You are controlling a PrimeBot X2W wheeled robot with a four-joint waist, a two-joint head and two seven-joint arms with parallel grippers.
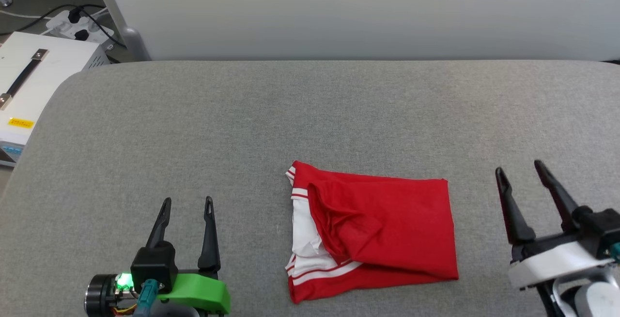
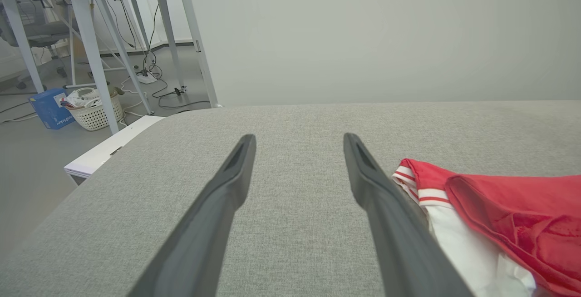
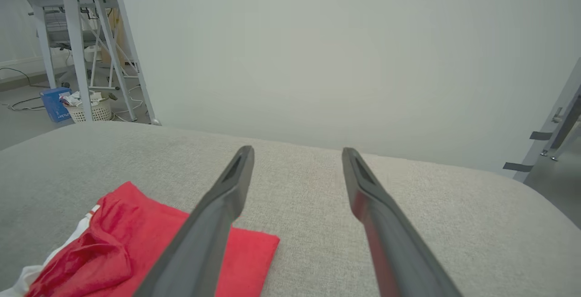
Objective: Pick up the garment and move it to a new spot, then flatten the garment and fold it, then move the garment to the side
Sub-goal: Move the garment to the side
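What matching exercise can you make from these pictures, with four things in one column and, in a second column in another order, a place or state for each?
Column one
1. red fabric garment with white sleeves
2. left gripper with two long dark fingers
3. white box with a black handle
4. white woven basket

Column two
a. on the floor beside a blue box
b. roughly folded, lying on the grey padded table
c. off the table, past its far left corner
d. open, holding nothing

Right pairs: 1-b, 2-d, 3-c, 4-a
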